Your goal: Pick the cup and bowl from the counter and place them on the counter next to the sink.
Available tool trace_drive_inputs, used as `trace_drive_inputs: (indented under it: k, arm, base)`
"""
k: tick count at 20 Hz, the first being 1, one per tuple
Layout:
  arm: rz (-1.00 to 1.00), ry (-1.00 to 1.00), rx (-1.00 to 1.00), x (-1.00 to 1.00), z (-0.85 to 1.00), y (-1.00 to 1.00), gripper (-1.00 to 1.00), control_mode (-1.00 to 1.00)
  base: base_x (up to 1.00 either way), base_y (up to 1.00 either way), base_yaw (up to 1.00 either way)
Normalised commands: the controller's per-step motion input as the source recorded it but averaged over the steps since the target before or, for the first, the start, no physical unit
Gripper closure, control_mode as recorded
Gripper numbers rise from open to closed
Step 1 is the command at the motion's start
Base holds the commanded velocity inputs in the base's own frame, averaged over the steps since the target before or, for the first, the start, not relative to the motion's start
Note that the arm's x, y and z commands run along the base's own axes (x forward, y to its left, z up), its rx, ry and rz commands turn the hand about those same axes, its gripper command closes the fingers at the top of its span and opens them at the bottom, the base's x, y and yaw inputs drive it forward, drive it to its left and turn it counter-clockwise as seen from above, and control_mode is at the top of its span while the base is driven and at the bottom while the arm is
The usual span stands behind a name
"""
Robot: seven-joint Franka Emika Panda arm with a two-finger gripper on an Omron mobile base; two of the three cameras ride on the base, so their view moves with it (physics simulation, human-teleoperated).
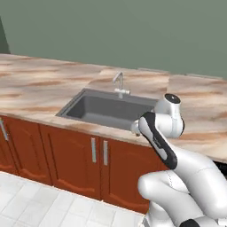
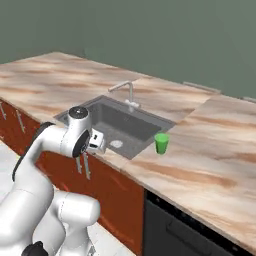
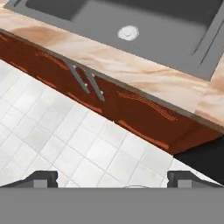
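Small bright green tapered cup (image 2: 161,143) stands upright on the beige marbled stone surface (image 2: 210,150), just right of the grey metal sink (image 2: 125,127) rim, already placed; gripper (image 3: 112,178) wide open, empty, over the cabinet front, free for the bowl.

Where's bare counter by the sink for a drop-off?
Wide bare stretch of counter right of the cup, running to the back wall. Another broad patch left of the sink. Tight spots: the strip behind the faucet and the narrow front lip.
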Motion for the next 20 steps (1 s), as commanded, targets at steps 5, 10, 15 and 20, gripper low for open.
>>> trace_drive_inputs:
  k: [5,10,15,20]
  arm:
    - [0.0,0.0,0.0,0.0,0.0,0.0,-1.0,1.0]
    - [0.0,0.0,0.0,0.0,0.0,0.0,-1.0,1.0]
    - [0.0,0.0,0.0,0.0,0.0,0.0,-1.0,1.0]
    - [0.0,0.0,0.0,0.0,0.0,0.0,-1.0,1.0]
  base:
    - [0.0,0.0,1.0]
    - [0.0,0.0,1.0]
    - [0.0,0.0,1.0]
    - [0.0,0.0,1.0]
